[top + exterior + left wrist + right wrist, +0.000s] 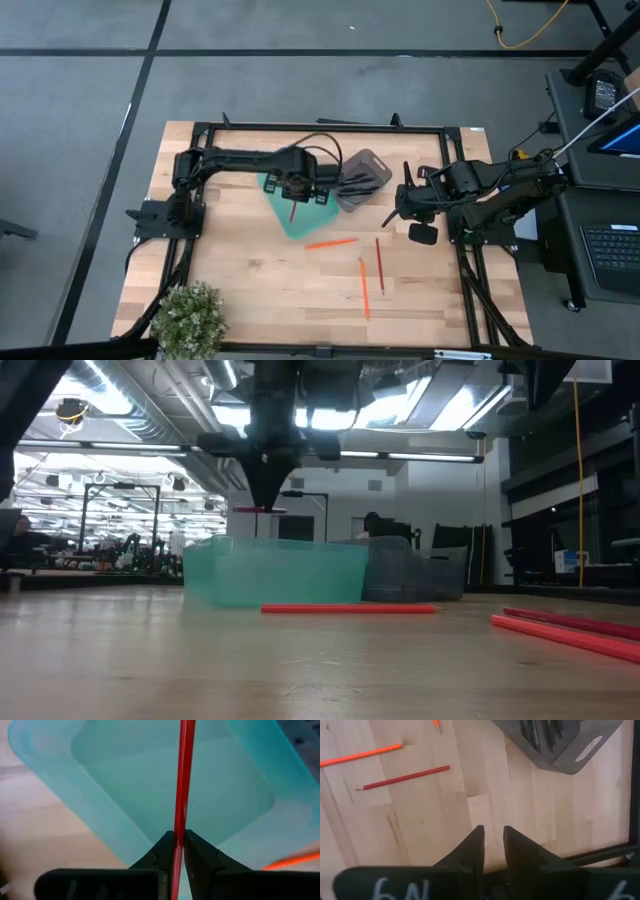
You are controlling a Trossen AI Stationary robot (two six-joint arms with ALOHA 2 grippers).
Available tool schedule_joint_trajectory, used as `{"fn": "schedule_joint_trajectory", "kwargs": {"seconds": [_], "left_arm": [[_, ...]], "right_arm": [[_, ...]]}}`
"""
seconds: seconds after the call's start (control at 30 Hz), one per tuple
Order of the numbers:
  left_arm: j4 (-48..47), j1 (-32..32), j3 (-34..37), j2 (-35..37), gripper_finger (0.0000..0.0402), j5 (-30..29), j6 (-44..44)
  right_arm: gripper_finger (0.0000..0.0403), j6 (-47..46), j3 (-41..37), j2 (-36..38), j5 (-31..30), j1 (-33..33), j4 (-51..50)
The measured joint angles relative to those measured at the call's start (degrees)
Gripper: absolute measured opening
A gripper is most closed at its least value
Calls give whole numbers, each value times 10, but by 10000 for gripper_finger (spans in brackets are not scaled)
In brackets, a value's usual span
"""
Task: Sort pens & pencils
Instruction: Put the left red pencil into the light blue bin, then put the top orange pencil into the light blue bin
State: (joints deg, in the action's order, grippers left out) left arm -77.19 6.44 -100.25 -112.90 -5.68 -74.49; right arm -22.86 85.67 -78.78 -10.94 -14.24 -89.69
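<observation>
Your worktop (250,290) carries a teal bin (300,222) and a grey bin (365,190) of pens (542,732) near its far edge. The left fingers (178,851) pinch one pencil (184,780) directly over the teal bin, its long axis across them. Three pencils (368,272) lie nearer the right fingers (493,845), slightly spread and empty.

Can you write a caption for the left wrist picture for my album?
The left hand pinches a red pencil above the empty teal bin.

table (250,280): pale wood, matt | teal bin (290,215): translucent plastic, smooth
</observation>
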Motion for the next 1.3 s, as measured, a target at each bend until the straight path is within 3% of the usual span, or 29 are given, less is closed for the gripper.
{"fn": "schedule_joint_trajectory", "kwargs": {"seconds": [0.3,0.47,0.73,1.1,1.3], "left_arm": [[42,27,53,0,36,5,22],[138,33,104,0,31,17,41],[168,46,152,0,40,35,47],[209,48,151,0,65,23,73],[162,49,71,4,71,2,121]], "right_arm": [[74,17,0,0,-44,0,0],[74,7,0,0,-44,0,0],[74,6,0,0,-44,0,0],[74,6,0,0,-45,0,3],[74,6,0,0,-45,0,3]]}}
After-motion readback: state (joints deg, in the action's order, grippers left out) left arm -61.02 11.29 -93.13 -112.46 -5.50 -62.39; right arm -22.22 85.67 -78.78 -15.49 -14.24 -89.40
